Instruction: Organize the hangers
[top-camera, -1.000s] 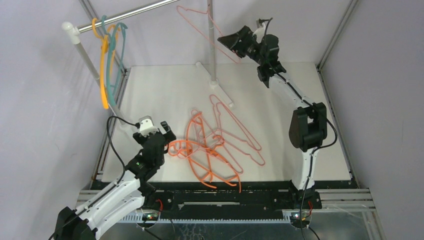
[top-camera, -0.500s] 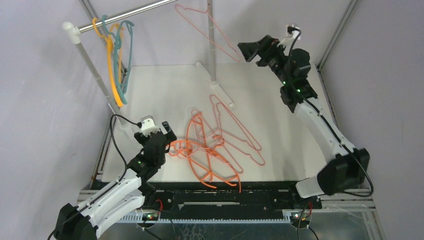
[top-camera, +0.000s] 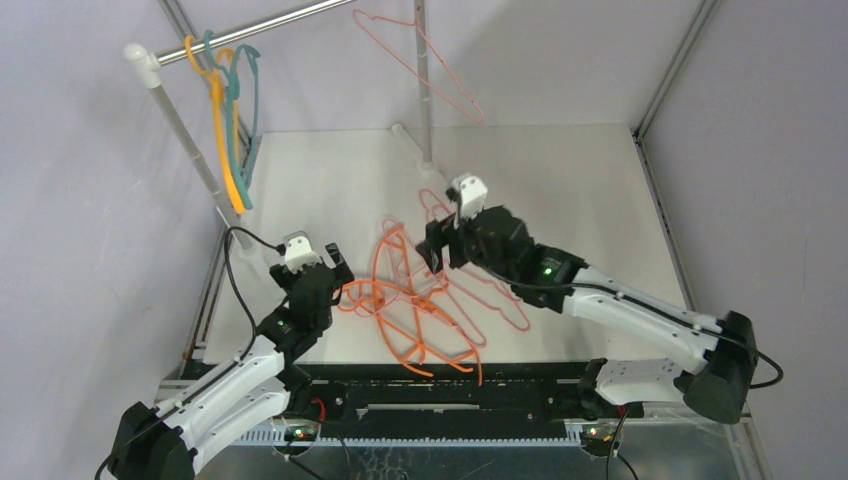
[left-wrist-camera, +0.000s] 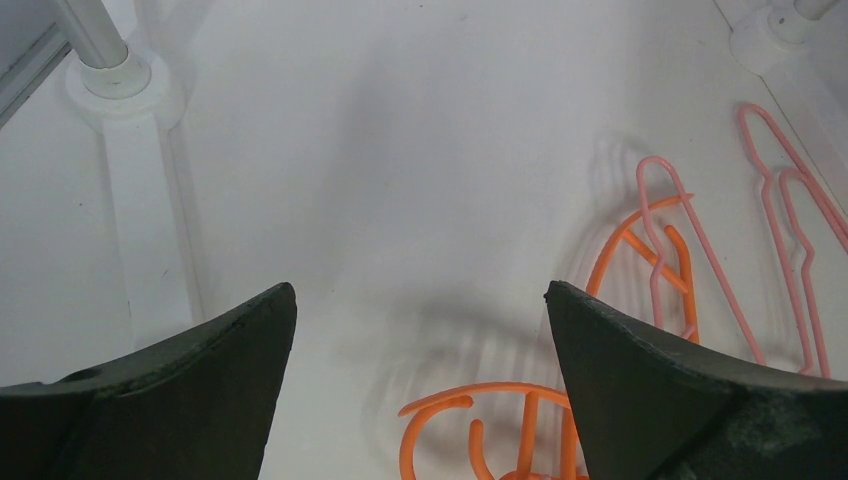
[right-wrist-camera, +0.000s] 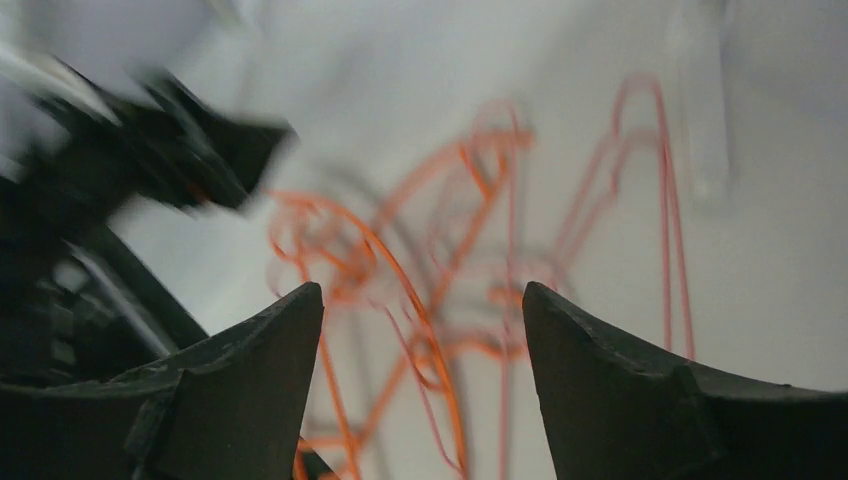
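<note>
Your left gripper (top-camera: 338, 274) sat low over the white table (top-camera: 590, 190), at the left edge of the pile. Its jaws stood wide apart with nothing between them. In the left wrist view the gripper (left-wrist-camera: 418, 300) looked down on bare table, with the curled hook of an orange hanger (left-wrist-camera: 480, 400) lying just short of the fingertips.

Your right gripper (top-camera: 432, 250) reached across the table's middle and hovered above the same pile. Its jaws were also spread wide and held nothing. The right wrist view was smeared, yet it showed the gripper (right-wrist-camera: 422, 295) over crossed orange and pink wires.

The orange hangers (top-camera: 415, 320) lay tangled flat on the table between the two grippers. The pink hangers (top-camera: 495, 285) overlapped them on the right side.

Up on the silver rail (top-camera: 270, 22), close to the white post (top-camera: 175, 120), a yellow-orange hanger (top-camera: 228, 150) and a teal hanger (top-camera: 252, 110) hung side by side, touching. One more pink hanger (top-camera: 425, 60) hung tilted farther right, its hook near the rail at the top edge of the view.
</note>
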